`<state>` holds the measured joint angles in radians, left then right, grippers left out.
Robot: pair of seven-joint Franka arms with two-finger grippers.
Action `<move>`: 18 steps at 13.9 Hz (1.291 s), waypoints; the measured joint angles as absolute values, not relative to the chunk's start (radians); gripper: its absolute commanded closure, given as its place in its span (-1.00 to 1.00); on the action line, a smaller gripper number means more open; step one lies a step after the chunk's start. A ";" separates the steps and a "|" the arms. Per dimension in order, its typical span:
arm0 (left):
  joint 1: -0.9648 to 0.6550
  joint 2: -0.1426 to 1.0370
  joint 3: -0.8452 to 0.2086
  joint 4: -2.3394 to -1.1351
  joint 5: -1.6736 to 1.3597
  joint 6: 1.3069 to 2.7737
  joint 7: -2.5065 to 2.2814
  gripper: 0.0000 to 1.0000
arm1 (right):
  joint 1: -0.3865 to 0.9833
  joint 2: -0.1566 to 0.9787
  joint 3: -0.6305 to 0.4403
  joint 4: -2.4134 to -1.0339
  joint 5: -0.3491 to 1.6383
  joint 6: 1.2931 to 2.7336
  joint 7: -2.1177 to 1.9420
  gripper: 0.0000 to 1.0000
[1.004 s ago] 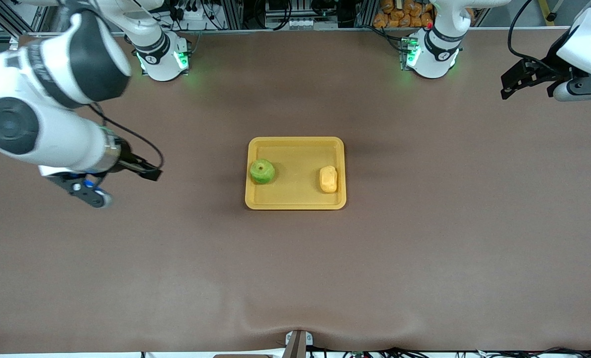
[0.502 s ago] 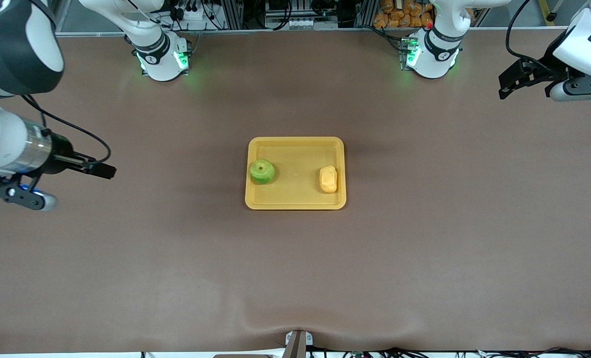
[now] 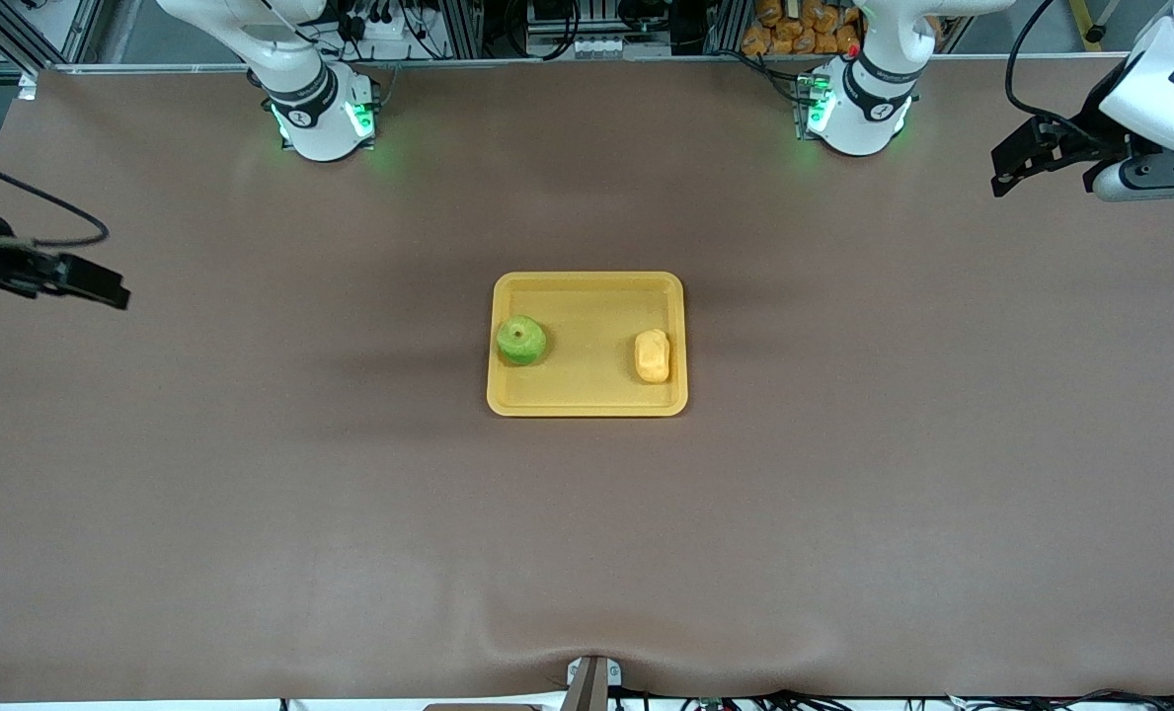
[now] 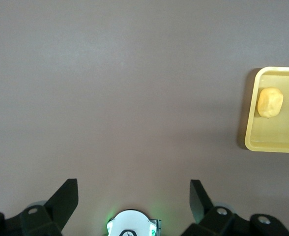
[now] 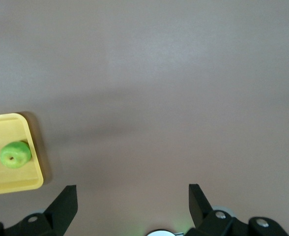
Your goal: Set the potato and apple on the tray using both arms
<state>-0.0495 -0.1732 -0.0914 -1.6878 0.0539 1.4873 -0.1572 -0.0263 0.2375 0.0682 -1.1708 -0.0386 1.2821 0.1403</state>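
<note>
The yellow-orange tray (image 3: 587, 395) lies at the middle of the table. The green apple (image 3: 520, 340) sits in it at the end toward the right arm. The yellow potato (image 3: 652, 355) sits in it at the end toward the left arm. My left gripper (image 3: 1016, 163) is open and empty, up over the table's edge at the left arm's end. My right gripper (image 3: 103, 288) is open and empty over the table's edge at the right arm's end. The left wrist view shows its gripper (image 4: 133, 196), the potato (image 4: 270, 102) and tray (image 4: 272, 145). The right wrist view shows its gripper (image 5: 132, 201), the apple (image 5: 15, 154) and tray (image 5: 16, 187).
Both arm bases (image 3: 322, 114) (image 3: 858, 109) stand at the table's edge farthest from the front camera, with green lights. A brown cloth (image 3: 587, 553) covers the table. A small clamp (image 3: 589, 681) sits at the nearest edge.
My right arm has drawn away from the tray toward its end of the table and risen mostly out of view. The left arm has barely moved. Apple and potato stay in the tray.
</note>
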 measured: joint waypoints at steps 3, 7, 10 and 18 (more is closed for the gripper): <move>-0.050 -0.173 -0.091 -1.687 0.054 1.487 -0.157 -1.00 | -0.026 0.188 0.048 -1.218 -0.038 1.282 0.080 -1.00; -0.048 -0.174 -0.089 -1.674 0.054 1.473 -0.157 -1.00 | -0.025 0.114 0.020 -1.323 -0.038 1.336 0.007 -1.00; -0.041 -0.174 -0.087 -1.658 0.054 1.454 -0.157 -1.00 | -0.025 0.048 -0.008 -1.409 -0.037 1.372 -0.037 -1.00; -0.032 -0.174 -0.086 -1.656 0.054 1.452 -0.157 -1.00 | -0.023 -0.028 -0.038 -1.517 -0.037 1.447 -0.189 -1.00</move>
